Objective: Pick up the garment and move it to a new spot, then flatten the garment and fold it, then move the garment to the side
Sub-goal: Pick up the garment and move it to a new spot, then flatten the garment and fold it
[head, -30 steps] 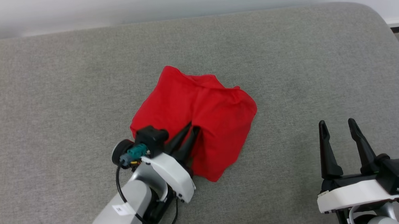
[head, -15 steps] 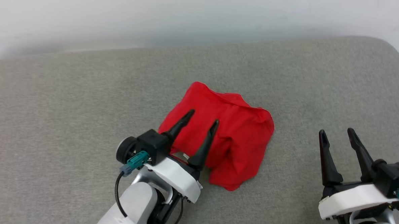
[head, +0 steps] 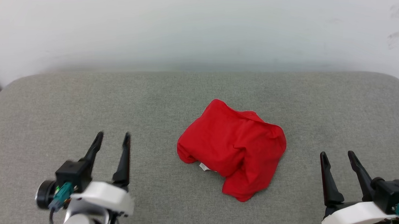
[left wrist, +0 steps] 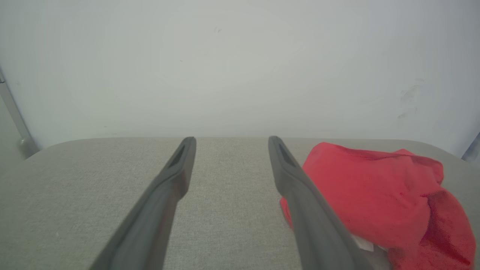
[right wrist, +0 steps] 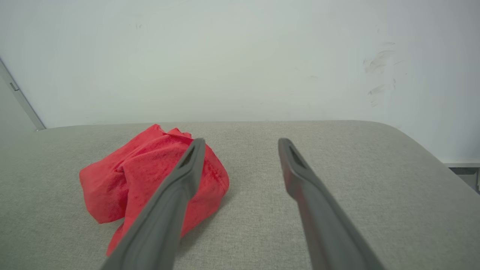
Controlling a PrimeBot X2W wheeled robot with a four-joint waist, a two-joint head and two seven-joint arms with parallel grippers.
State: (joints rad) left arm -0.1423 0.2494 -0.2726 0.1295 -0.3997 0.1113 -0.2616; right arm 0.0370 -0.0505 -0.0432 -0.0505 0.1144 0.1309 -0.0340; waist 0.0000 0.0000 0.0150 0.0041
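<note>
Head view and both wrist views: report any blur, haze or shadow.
Head view: the left gripper looks slightly smeared, the garment sharp with a soft shadow along its near edge, the wall hazy. Left wrist view: the fingers are soft, the garment washed out. Right wrist view: even light, faint shadow right of the garment.

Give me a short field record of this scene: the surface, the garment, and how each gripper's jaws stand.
surface: grey fabric cushion, pale wall behind
item: red garment, bunched in a loose bundle, lying mid-cushion; small white tag at its near edge
left side: left gripper, jaws open, empty, apart from the red garment
right side: right gripper, jaws open, empty, apart from the red garment
held: nothing
</note>
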